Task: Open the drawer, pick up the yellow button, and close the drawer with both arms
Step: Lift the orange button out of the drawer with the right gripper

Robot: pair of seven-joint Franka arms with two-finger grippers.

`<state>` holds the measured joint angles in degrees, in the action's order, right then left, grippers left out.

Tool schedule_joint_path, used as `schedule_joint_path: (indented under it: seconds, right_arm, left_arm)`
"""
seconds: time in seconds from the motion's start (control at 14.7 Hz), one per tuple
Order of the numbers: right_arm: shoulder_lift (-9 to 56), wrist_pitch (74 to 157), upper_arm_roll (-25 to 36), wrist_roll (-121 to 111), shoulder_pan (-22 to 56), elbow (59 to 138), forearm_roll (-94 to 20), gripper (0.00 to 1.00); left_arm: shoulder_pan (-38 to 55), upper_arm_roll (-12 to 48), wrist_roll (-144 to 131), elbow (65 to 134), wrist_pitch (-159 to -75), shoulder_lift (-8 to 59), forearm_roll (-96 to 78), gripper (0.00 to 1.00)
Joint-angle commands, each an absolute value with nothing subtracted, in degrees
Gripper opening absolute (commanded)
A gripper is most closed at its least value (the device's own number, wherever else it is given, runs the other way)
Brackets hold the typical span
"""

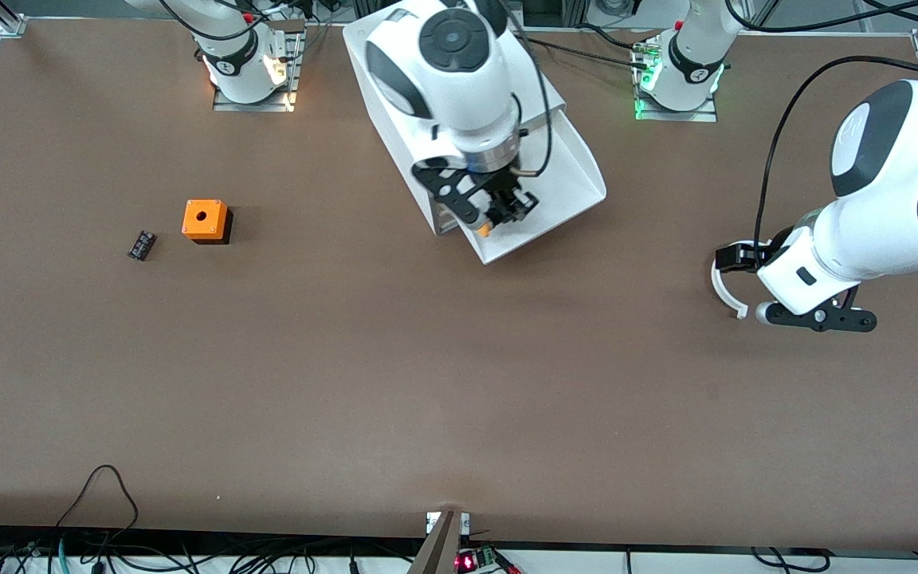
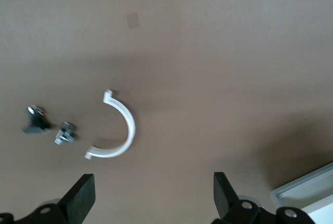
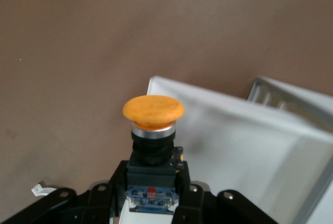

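My right gripper (image 1: pixel 499 214) is shut on the button (image 1: pixel 484 230) and holds it over the front end of the open white drawer (image 1: pixel 578 179). In the right wrist view the button (image 3: pixel 153 110) shows its round orange cap, black body and blue base between the fingers (image 3: pixel 192 193), with the drawer's tray (image 3: pixel 244 140) beside and below it. My left gripper (image 1: pixel 736 257) is open and empty, high over the table at the left arm's end. In the left wrist view its fingers (image 2: pixel 80 195) stand wide apart over the table.
A white half ring (image 1: pixel 726 293) lies under the left gripper; the left wrist view (image 2: pixel 124 130) shows it beside two small dark parts (image 2: pixel 36 120). An orange cube with a hole (image 1: pixel 205 219) and a small flat black part (image 1: pixel 141 244) lie toward the right arm's end.
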<state>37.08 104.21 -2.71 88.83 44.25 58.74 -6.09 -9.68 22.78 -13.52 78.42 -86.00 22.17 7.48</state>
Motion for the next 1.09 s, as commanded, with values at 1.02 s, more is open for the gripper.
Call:
schedule_joint_path:
  seconds: [1.02]
  right_arm:
    - [38.6,101.3,-3.2,20.4,12.1,73.5,-8.4,0.00]
  left_arm:
    - [-4.5,34.5,-61.2,105.2,-118.5,18.4,5.8,1.00]
